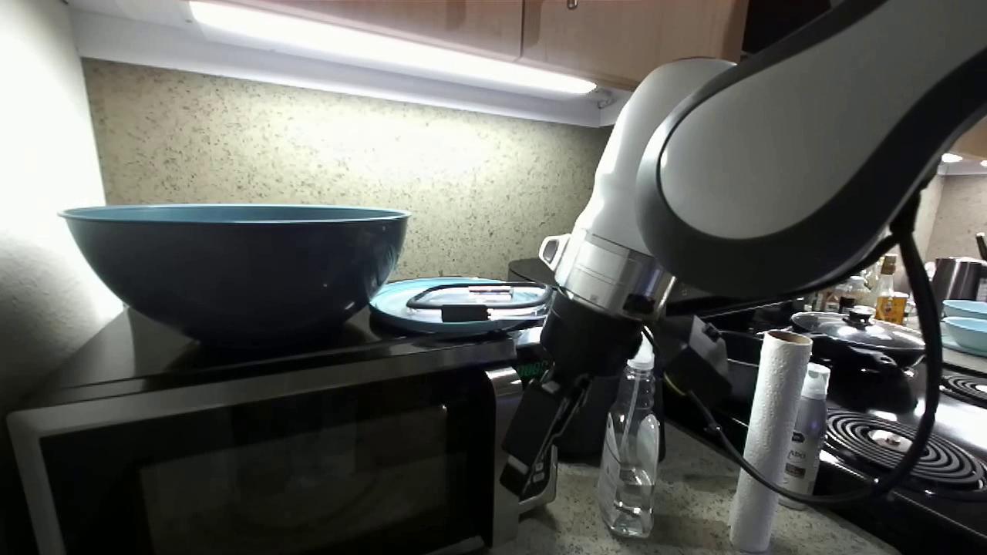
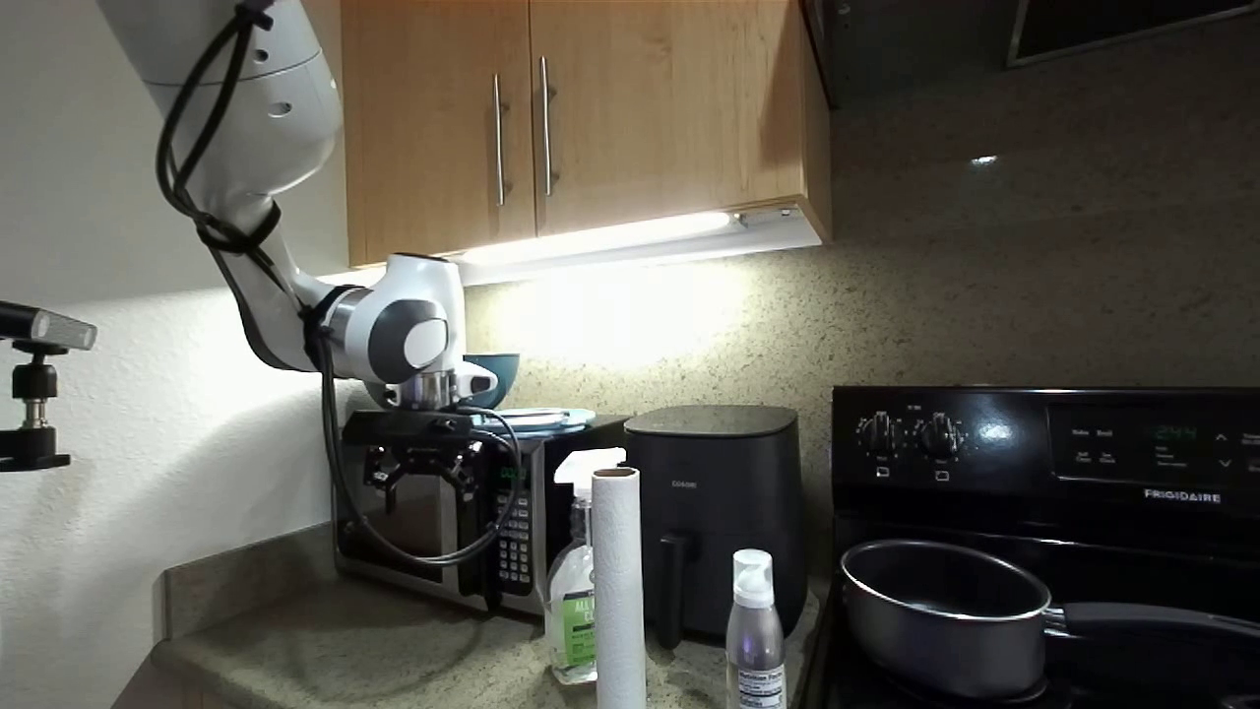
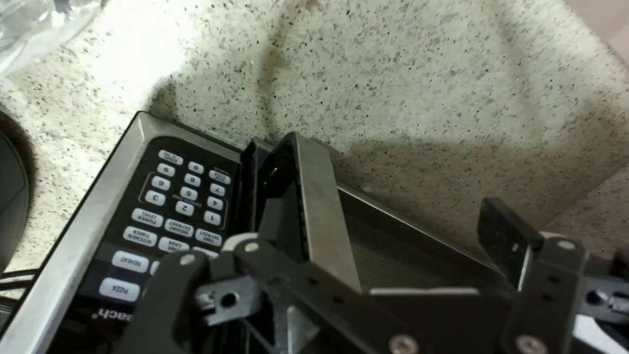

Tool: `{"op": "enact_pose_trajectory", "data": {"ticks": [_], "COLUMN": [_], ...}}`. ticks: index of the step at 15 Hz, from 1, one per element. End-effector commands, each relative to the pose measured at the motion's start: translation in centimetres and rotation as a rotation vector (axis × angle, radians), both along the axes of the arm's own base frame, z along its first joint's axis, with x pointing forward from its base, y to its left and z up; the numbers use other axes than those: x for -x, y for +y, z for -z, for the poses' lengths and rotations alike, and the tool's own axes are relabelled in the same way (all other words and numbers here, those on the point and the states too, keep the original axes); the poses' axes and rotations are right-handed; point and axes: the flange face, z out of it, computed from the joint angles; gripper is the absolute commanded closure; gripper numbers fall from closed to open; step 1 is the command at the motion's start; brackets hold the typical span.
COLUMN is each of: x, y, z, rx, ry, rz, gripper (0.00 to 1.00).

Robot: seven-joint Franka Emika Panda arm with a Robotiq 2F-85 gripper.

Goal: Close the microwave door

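The microwave door [image 1: 308, 470] has a dark glass window and a silver-grey frame. It also shows in an exterior view [image 2: 409, 517] and in the wrist view [image 3: 393, 223]. In the wrist view its free edge stands slightly out from the keypad strip [image 3: 182, 196]; how wide the gap is, I cannot tell. A silver handle [image 3: 324, 206] stands off the door. My gripper [image 3: 388, 216] is open. One finger is behind the handle, on the keypad side, and the other is well out over the door side. The gripper also shows in both exterior views [image 1: 532, 466] [image 2: 425, 487].
A large bowl [image 1: 239, 270] and a blue plate [image 1: 397, 304] with a cable sit on the microwave. A spray bottle [image 2: 571, 606], a paper roll [image 2: 618, 581], a can [image 2: 756, 630] and a black air fryer [image 2: 714, 512] stand beside it. A stove holds a pot [image 2: 940, 640].
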Motion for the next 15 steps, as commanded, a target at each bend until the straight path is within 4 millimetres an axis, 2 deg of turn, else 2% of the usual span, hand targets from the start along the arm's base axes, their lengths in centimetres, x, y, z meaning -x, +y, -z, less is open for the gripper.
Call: {"op": "enact_pose_trajectory", "data": {"ticks": [1, 4, 9, 15], "x": [0.0, -0.9, -2.9, -4.2], "y": [0.1, 0.4, 1.7, -0.3], "z": [-0.1, -0.1, -1.3, -2.0], "rx": [0.0, -0.015, -0.116, -0.219], "ry": [-0.001, -0.049, -0.136, -0.141], "rz": [0.001, -0.038, -0.089, -0.044], "gripper": [0.0, 0.0, 0.0, 0.0]}}
